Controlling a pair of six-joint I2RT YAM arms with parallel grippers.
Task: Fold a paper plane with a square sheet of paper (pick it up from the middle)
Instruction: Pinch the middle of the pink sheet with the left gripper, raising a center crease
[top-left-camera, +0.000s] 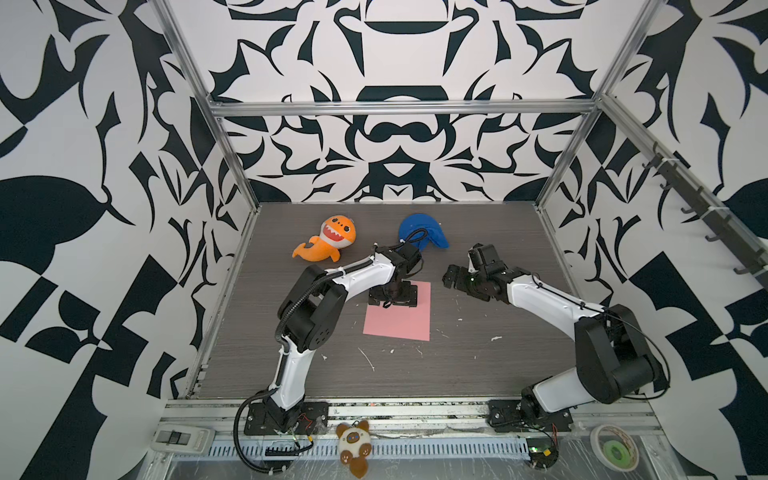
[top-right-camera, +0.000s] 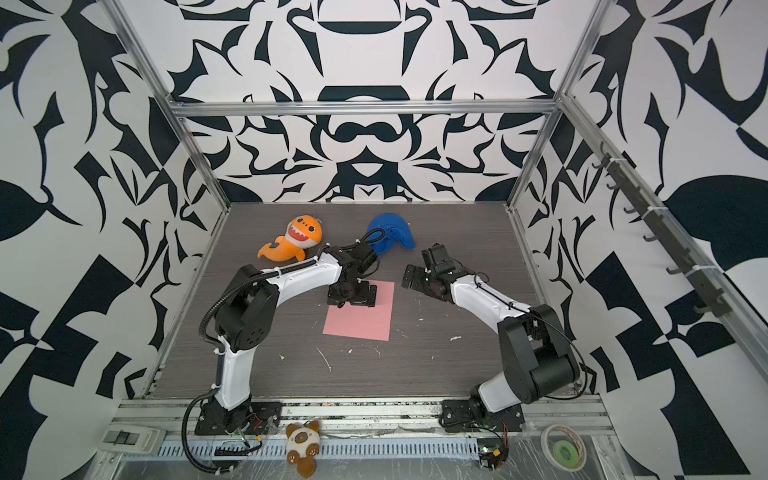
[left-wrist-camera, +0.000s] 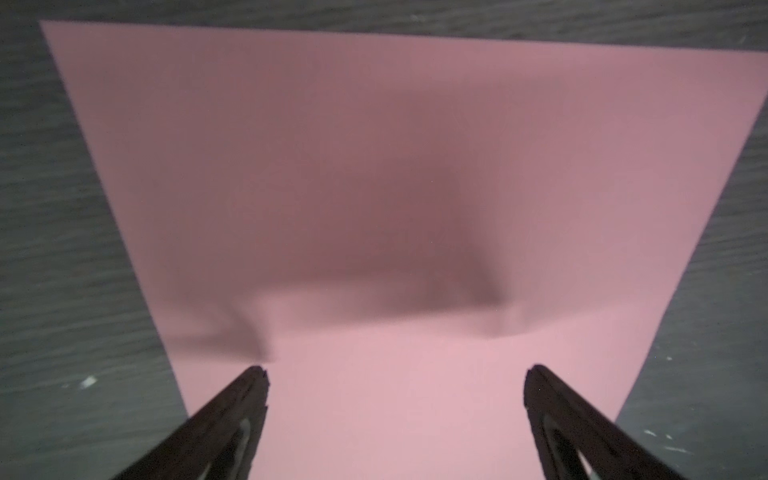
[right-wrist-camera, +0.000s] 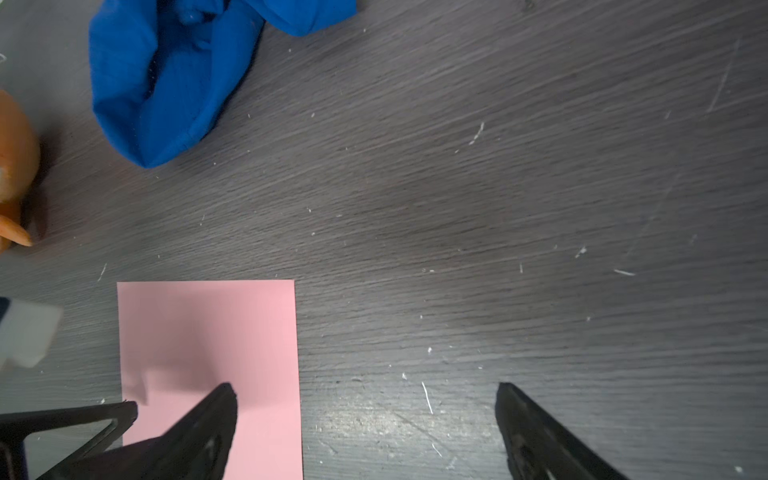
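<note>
Hovering low over square sheet of paper (top-left-camera: 399, 322), left claw (left-wrist-camera: 397, 374) spread wide, empty; right claw (right-wrist-camera: 365, 390) likewise open, beside sheet edge. Sheet flat mid-tabletop (top-left-camera: 478, 365). Likely light, limp, crease-prone, hard to lift flat: pinch small ridge at middle

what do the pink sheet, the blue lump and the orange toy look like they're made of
The pink sheet: thin matte paper, it seems. It lies flat with sharp straight edges, and the left wrist view shows only a soft shadow on it.
The blue lump: soft cloth, possibly a knit, judging by its crumpled folds and no shine.
The orange toy: plush fabric over stuffing, judging by its rounded, fuzzy-looking body.
</note>
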